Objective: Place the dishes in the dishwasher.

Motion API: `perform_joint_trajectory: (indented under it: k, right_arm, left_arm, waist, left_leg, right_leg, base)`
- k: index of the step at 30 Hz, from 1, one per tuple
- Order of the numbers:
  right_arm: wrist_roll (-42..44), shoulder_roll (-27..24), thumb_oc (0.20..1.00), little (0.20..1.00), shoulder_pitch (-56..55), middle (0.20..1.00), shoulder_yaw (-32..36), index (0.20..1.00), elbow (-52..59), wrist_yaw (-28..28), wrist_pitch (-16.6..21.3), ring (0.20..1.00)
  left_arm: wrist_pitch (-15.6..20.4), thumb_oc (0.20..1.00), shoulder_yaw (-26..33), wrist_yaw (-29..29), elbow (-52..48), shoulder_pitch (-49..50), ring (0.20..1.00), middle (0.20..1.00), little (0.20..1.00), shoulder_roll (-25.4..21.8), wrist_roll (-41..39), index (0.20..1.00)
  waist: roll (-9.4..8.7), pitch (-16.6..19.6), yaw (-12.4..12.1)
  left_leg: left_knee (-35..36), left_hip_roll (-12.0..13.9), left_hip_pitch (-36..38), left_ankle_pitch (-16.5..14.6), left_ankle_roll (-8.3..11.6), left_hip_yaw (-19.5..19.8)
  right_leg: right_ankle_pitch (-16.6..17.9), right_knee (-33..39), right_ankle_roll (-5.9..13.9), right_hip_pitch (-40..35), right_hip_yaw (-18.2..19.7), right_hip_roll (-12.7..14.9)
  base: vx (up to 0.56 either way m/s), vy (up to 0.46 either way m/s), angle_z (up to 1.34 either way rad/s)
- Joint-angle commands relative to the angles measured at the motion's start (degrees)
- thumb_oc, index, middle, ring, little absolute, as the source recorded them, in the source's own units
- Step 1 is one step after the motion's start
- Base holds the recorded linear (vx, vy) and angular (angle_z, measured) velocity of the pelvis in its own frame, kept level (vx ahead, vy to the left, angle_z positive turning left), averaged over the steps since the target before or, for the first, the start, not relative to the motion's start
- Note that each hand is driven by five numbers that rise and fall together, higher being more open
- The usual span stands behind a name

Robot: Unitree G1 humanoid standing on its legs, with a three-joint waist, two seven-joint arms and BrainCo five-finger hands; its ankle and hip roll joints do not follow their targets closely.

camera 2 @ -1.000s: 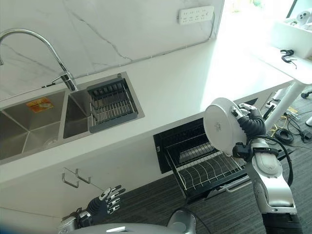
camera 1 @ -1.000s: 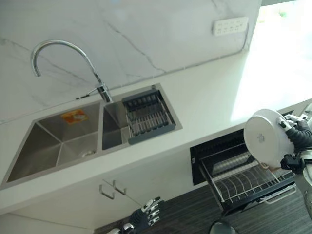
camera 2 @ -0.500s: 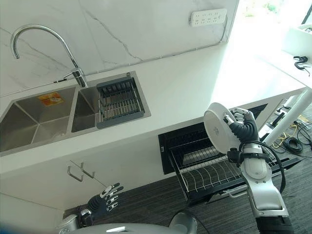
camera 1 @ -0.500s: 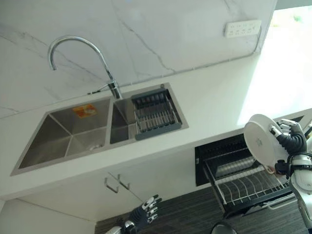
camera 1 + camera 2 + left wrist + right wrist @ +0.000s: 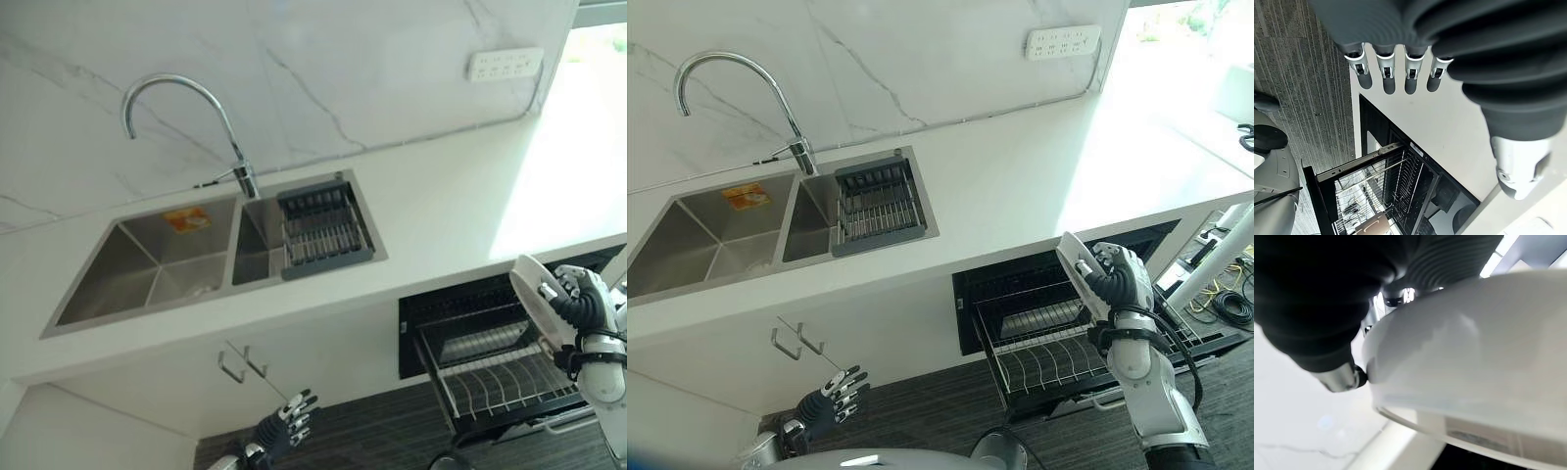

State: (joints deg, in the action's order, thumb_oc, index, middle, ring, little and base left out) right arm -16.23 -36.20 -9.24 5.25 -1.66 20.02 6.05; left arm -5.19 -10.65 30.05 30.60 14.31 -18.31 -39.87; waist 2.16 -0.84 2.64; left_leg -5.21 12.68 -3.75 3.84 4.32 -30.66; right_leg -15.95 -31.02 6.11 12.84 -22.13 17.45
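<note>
The right hand point(image 5: 1120, 277), clenched on the white plate point(image 5: 1077, 274), has turned it edge-on above the dishwasher rack point(image 5: 1058, 352) (ready for slotting); left hand point(image 5: 831, 397) hangs released below the sink point(image 5: 686, 245).

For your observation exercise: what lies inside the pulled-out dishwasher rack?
The rack shows bare wire prongs; its right part is hidden behind the plate held by the right hand.

Sink point(image 5: 157, 264) left of dishwasher point(image 5: 490, 343)
</note>
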Motion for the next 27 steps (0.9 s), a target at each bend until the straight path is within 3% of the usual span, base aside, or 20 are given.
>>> perform_joint_trajectory:
  k: [1, 8, 18, 27]
  right_arm:
    - [-4.3, -0.6, 0.200, 0.200, 5.6, 0.200, 0.9, 0.200, 0.1, 5.0, 5.1, 0.200]
    - [-10.7, 0.5, 0.200, 0.200, 7.3, 0.200, -4.9, 0.200, -9.3, 10.2, 7.7, 0.200]
    - [-13.3, -1.8, 0.200, 0.200, 13.6, 0.200, -8.4, 0.200, -18.5, 14.5, 6.6, 0.200]
    - [-13.1, -5.1, 0.200, 0.200, 16.6, 0.200, -9.5, 0.200, -25.3, 14.9, 5.7, 0.200]
  left_arm:
    - [1.4, 1.000, 4.1, 0.4, -5.8, -1.3, 1.000, 1.000, 1.000, -2.7, -1.3, 1.000]
    - [0.1, 1.000, 4.1, 0.2, -5.8, -0.6, 1.000, 1.000, 1.000, -3.4, -2.1, 1.000]
    - [-0.7, 1.000, 3.1, 0.2, -5.2, -0.2, 1.000, 1.000, 1.000, -4.3, -4.7, 1.000]
    - [-1.2, 1.000, 2.2, -0.6, -5.7, -0.4, 1.000, 1.000, 1.000, -4.7, -7.5, 1.000]
  waist:
    - [-1.83, -3.2, -0.4]
    - [-1.28, -3.6, -1.8]
    - [0.94, -5.6, -3.2]
    - [2.87, -7.3, -4.0]
  left_leg:
    - [-12.0, -0.1, -0.1, -15.9, -0.41, 2.3]
    - [-12.0, -0.5, -0.6, -16.0, -0.69, 3.0]
    - [-12.0, -0.8, -2.8, -15.2, -0.61, 4.4]
    - [-12.0, -1.3, -4.7, -14.5, -0.36, 5.2]
  right_leg:
    - [6.2, 13.8, 3.05, -8.5, -5.0, -4.3]
    - [6.1, 13.8, 3.18, -8.6, -6.0, -3.9]
    - [6.5, 13.8, 3.29, -6.8, -6.2, -2.8]
    - [7.2, 13.8, 3.52, -5.3, -6.5, -1.7]
  base:
    - [0.00, 0.000, 0.00]
    - [0.01, -0.012, 0.04]
    - [-0.01, 0.004, 0.09]
    - [-0.02, 0.024, 0.05]
